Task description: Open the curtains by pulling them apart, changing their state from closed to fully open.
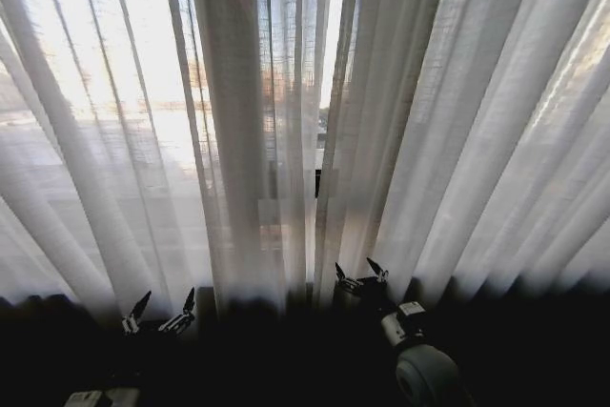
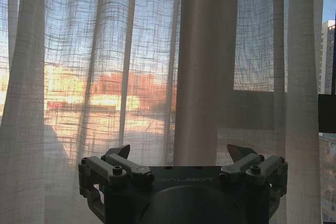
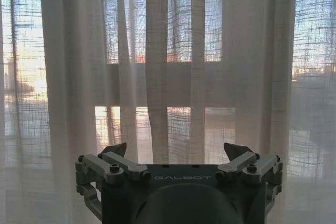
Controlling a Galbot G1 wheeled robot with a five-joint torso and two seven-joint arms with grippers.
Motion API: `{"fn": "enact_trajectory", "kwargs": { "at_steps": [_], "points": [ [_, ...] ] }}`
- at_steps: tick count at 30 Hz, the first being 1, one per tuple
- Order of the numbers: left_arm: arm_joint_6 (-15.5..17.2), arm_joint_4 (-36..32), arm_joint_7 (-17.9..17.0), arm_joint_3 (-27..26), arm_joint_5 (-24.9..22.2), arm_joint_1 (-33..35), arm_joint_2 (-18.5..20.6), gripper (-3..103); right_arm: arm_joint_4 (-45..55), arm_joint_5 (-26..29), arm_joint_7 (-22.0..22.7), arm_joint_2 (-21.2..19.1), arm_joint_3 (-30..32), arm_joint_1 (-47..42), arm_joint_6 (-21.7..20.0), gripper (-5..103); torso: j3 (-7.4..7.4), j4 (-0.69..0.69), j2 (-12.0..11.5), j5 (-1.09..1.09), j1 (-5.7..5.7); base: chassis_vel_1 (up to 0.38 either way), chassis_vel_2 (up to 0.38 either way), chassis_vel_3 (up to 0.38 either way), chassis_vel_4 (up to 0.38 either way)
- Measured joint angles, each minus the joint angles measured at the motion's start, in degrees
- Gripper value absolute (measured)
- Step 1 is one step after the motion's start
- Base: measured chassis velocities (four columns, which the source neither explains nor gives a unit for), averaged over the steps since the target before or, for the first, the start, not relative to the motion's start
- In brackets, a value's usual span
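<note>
- Two tall sheer white pleated fabric curtains (image 1: 286, 121) hang closed across the window; their inner edges meet near the middle of the head view, with a thin slit of daylight between them.
- Left gripper (image 1: 159, 315) is low at the curtain's foot, on the left panel's side. Its jaws are spread wide and hold nothing.
- In the left wrist view the left gripper (image 2: 181, 158) faces the weave with both fingertips (image 2: 122, 152) short of the cloth, not touching as far as I can tell.
- Right gripper (image 1: 361, 275) sits near the centre seam at the right panel's inner edge. Its jaws are also apart and empty.
- In the right wrist view the right gripper (image 3: 179, 153) points at a thick fold (image 3: 157, 66).
- Judgement: both are open and aimed at the panels to catch the inner edges. No pull has begun and the curtains are fully closed.
</note>
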Motion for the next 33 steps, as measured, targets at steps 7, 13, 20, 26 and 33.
{"fn": "enact_trajectory", "kwargs": {
  "at_steps": [7, 13, 20, 26, 33],
  "points": [
    [-0.02, 0.35, 0.02, 0.22, 0.0, -0.26, 0.16, 100, -0.38, -2.69, 0.21, -0.16, -0.08, -0.88, -0.03, 100, 0.03, 0.0, -0.04, 0.0, 0.07, -0.144, 0.152, 0.158, -0.147],
    [0.04, 0.98, 0.05, 0.17, -0.02, -0.68, 0.41, 100, -3.57, -2.69, 1.23, -0.8, -1.5, 2.07, -0.17, 100, 0.01, 0.0, -0.03, 0.01, 0.04, -0.043, 0.029, 0.04, -0.024],
    [0.31, 1.21, 0.04, -0.12, 0.2, -0.65, 0.46, 100, -9.43, 4.25, 3.02, -1.75, -4.4, 9.23, -2.55, 100, -0.01, -0.01, 0.02, 0.01, -0.03, 0.0, 0.0, 0.0, 0.0],
    [0.35, 1.41, 0.03, -0.34, 0.55, -0.62, -0.26, 100, -15.56, 6.79, 4.01, -1.59, -6.34, 15.43, -2.73, 100, 0.02, 0.0, -0.01, 0.01, 0.02, 0.0, 0.0, 0.0, 0.0],
    [0.36, 2.56, -0.03, -0.24, 1.19, -0.64, -1.21, 100, -24.33, 8.14, 4.61, -0.99, -8.52, 24.59, -2.71, 100, 0.01, 0.0, -0.01, -0.01, 0.02, 0.0, 0.0, 0.0, 0.0]
  ]
}}
